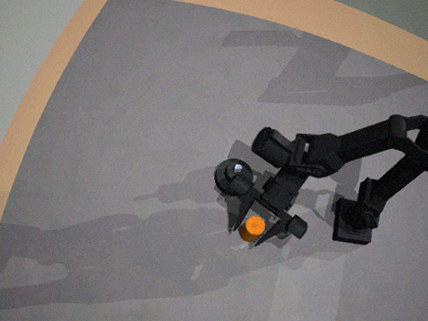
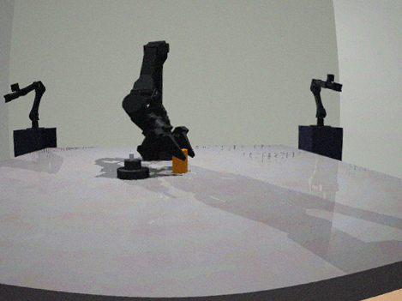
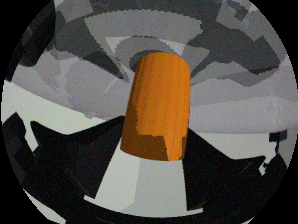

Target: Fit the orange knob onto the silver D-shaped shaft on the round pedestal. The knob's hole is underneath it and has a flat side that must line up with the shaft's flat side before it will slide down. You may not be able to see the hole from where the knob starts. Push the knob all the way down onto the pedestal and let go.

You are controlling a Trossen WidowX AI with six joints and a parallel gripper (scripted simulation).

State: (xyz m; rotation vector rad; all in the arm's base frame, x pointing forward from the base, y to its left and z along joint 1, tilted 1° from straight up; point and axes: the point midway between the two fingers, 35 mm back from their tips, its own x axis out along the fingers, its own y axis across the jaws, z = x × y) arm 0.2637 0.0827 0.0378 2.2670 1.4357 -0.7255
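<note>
Reorientation apparently finishing: standing orange cylindrical knob (image 1: 255, 226) (image 2: 180, 165) (image 3: 160, 100) upright inside open black two-fingered claw (image 1: 242, 240) (image 2: 188, 157) (image 3: 153, 125), likely needing regripping, then lifting.

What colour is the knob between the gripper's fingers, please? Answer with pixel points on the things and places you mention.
The knob (image 1: 255, 225) (image 2: 179, 164) (image 3: 159, 105) is orange, showing best in the wrist view.

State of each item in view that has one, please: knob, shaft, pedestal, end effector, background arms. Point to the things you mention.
Orange knob (image 1: 255, 225) (image 2: 180, 165) (image 3: 160, 100): upright on the table, off the shaft.
Silver shaft (image 1: 238, 167) (image 2: 131, 156): bare, pointing up.
Round pedestal (image 1: 220, 181) (image 2: 133, 174): flat on the table, no knob fitted.
End effector (image 1: 242, 239) (image 2: 188, 157) (image 3: 153, 125): open, fingers either side of the knob.
Left background arm (image 2: 36, 104): bent, on a dark block.
Right background arm (image 2: 318, 100): bent, on a dark block.
</note>
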